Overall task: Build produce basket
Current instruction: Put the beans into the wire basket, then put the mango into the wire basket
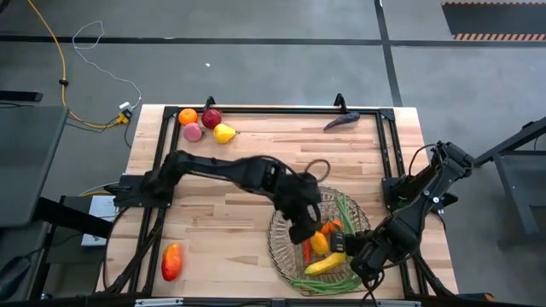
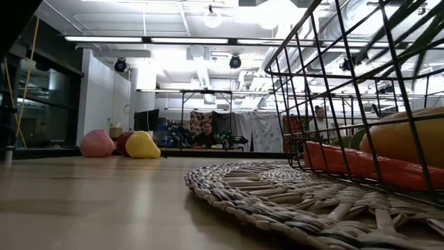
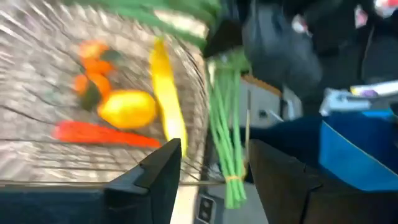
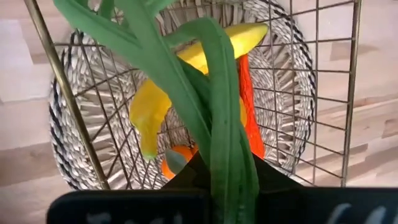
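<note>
1. High view: wooden table (image 1: 247,170) in the centre of the frame; both dark arms meet at its near-right part.
2. Basket (image 1: 286,247), wire mesh, sits on a woven mat (image 2: 277,198) near the table's near edge, right of centre.
3. L arm reaches across from the left; left gripper (image 1: 304,223) is over the basket's left side. Wrist view shows its fingers (image 3: 152,174) apart w/ nothing between them.
4. R arm comes in from the right edge; right gripper (image 1: 358,254) at the basket's right rim, fingers closed on the green beans (image 4: 217,130), which drape over the rim.
5. In the basket: banana (image 1: 324,265), yellow pear (image 1: 319,242), red chilli (image 1: 307,251), small round orange fruits with green leaves.
6. Mango (image 1: 171,262) lies alone at near-left, well apart from the basket.
7. Eggplant (image 1: 341,121) lies at far edge, right of centre.
8. Far-left cluster, touching: orange (image 1: 188,117), dark red apple (image 1: 212,118), pink peach (image 1: 194,132), 2nd yellow pear (image 1: 224,133).
</note>
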Available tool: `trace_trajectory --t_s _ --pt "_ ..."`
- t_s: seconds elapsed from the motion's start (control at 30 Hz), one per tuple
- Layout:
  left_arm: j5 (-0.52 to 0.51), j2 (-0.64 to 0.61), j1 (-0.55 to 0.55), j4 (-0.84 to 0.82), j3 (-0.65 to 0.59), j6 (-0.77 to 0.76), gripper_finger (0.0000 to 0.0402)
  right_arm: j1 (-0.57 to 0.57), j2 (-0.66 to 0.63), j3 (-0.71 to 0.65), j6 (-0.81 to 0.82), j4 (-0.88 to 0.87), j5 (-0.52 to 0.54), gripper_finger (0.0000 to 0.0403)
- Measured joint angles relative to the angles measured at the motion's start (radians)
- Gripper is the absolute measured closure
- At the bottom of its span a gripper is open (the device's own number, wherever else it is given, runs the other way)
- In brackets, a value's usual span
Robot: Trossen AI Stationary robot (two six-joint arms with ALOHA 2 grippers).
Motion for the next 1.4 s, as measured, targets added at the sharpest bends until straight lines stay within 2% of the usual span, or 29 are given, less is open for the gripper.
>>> trace_trajectory --t_s 0.1,0.3,0.47,0.7,0.9,1.23,1.4 --pt "-0.098 -0.058 0.000 -0.017 -0.001 0.021 0.0226 0.000 0.010 0.000 -0.004 0.005 -0.006 0.0392" --pt "-0.403 -0.179 -0.047 0.009 0.000 0.070 0.0226 -0.033 0.071 0.000 0.003 0.011 -0.068 0.0392" --pt "-0.606 -0.259 -0.134 0.058 0.000 0.126 0.0226 -0.071 0.111 0.000 -0.017 -0.002 -0.093 0.0392" --pt "-0.813 -0.313 -0.288 0.128 0.000 0.179 0.0226 -0.111 0.123 0.000 0.059 -0.011 -0.133 0.0391" --pt "-0.884 -0.315 -0.346 0.132 0.000 0.191 0.0226 -0.113 0.123 0.000 0.127 -0.008 -0.142 0.0366" --pt "-0.888 -0.327 -0.328 0.126 0.000 0.201 0.0226 -0.097 0.114 0.001 0.244 -0.059 -0.166 0.0224" --pt "-0.862 -0.348 -0.306 0.126 0.000 0.229 0.0226 -0.096 0.074 0.002 0.315 -0.072 -0.201 0.0186"
